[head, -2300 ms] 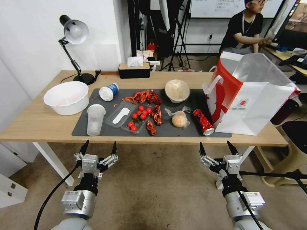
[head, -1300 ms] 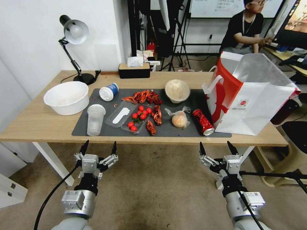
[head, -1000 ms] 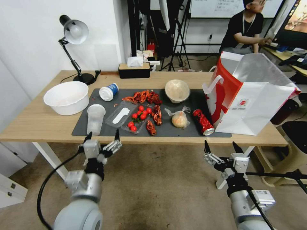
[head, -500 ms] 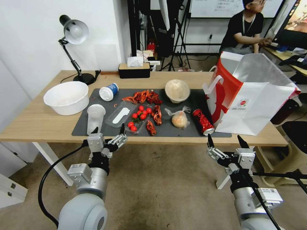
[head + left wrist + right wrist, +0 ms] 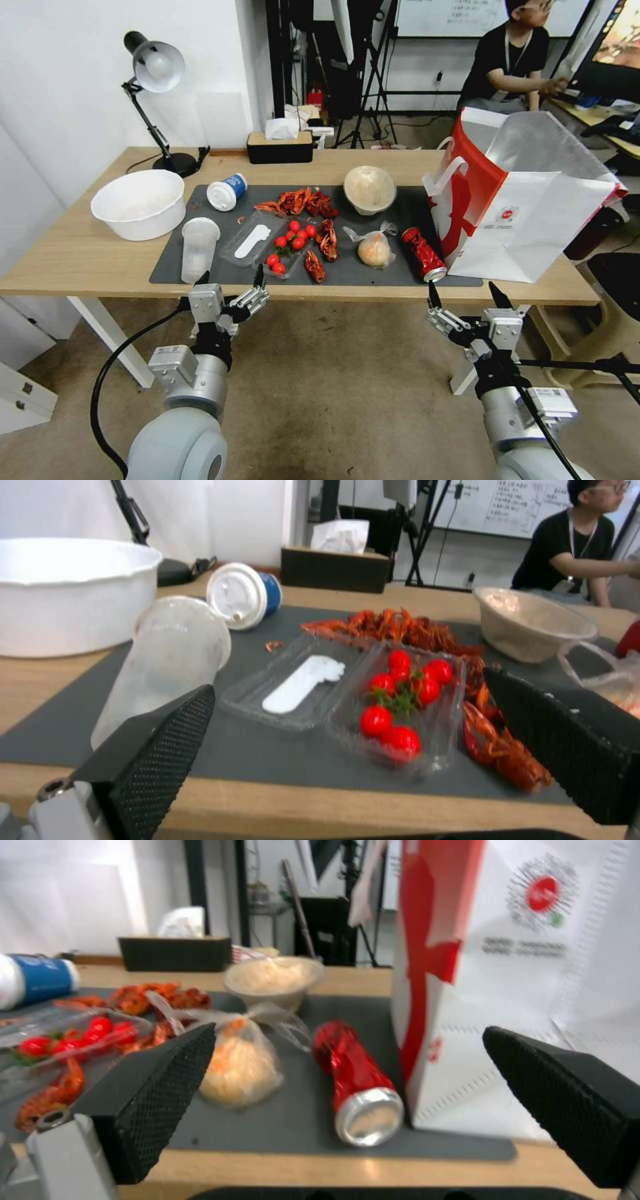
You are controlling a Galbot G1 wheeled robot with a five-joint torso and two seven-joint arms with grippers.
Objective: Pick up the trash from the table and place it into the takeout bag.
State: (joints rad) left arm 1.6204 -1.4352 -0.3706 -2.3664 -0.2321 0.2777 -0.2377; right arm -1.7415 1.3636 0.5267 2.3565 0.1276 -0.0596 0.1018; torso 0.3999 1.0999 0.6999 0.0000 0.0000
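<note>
On the table's (image 5: 80,260) dark mat lies the trash: a crushed red can (image 5: 423,254), a knotted clear bag (image 5: 374,249), a beige bowl (image 5: 369,189), a clear cup (image 5: 198,248) and a white cup with blue label (image 5: 227,191). The takeout bag (image 5: 527,220) stands open at the right end, beside the can. My left gripper (image 5: 230,275) hangs open just before the table's front edge, near the clear cup (image 5: 167,660). My right gripper (image 5: 463,293) is open below the edge, facing the can (image 5: 353,1080) and the knotted bag (image 5: 240,1067).
A large white bowl (image 5: 139,202) and a desk lamp (image 5: 155,67) occupy the left end, a tissue box (image 5: 279,147) the back. Crayfish shells (image 5: 303,200), a tomato tray (image 5: 288,250) and a clear lid (image 5: 252,239) lie mid-mat. A person sits behind the bag.
Both open grippers have come up closer to the table's front edge. The left one also shifted right, the right one slightly right. Nothing on the table has moved.
</note>
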